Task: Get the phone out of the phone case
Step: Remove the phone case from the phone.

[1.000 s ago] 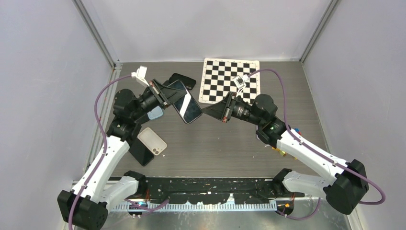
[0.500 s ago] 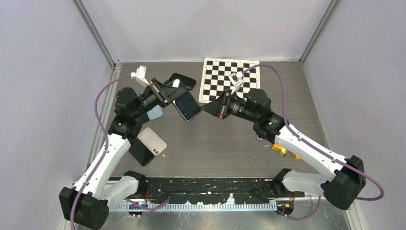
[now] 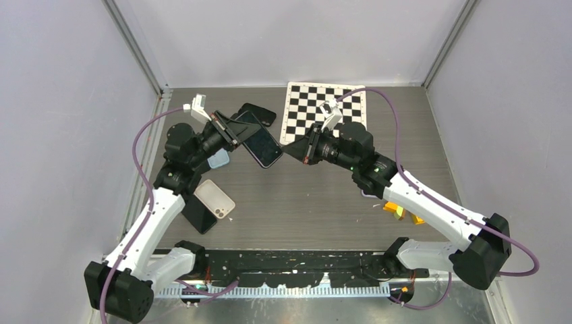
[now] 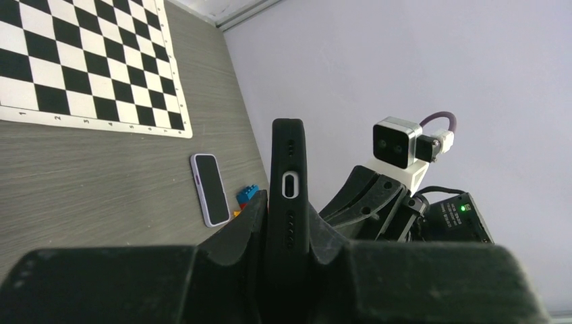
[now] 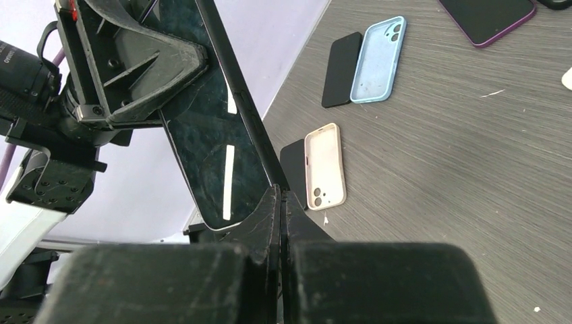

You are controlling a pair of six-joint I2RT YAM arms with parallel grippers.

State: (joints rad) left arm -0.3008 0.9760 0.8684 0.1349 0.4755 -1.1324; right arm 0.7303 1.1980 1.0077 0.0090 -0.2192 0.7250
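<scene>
Grey wood-grain table (image 3: 317,202), lilac walls. Your left gripper (image 3: 235,130) was clamped on the phone (image 3: 264,146), tilted in the air inside its black case (image 4: 289,155). Right gripper (image 3: 288,150) was pinched closed at its far edge. Probably rigid, slick glass in a flexible shell, so peel a corner lip.

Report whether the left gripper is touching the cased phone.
Touching. The left wrist view shows the left gripper with its jaws pressed against both faces of the cased phone, with no gap on either side.
</scene>
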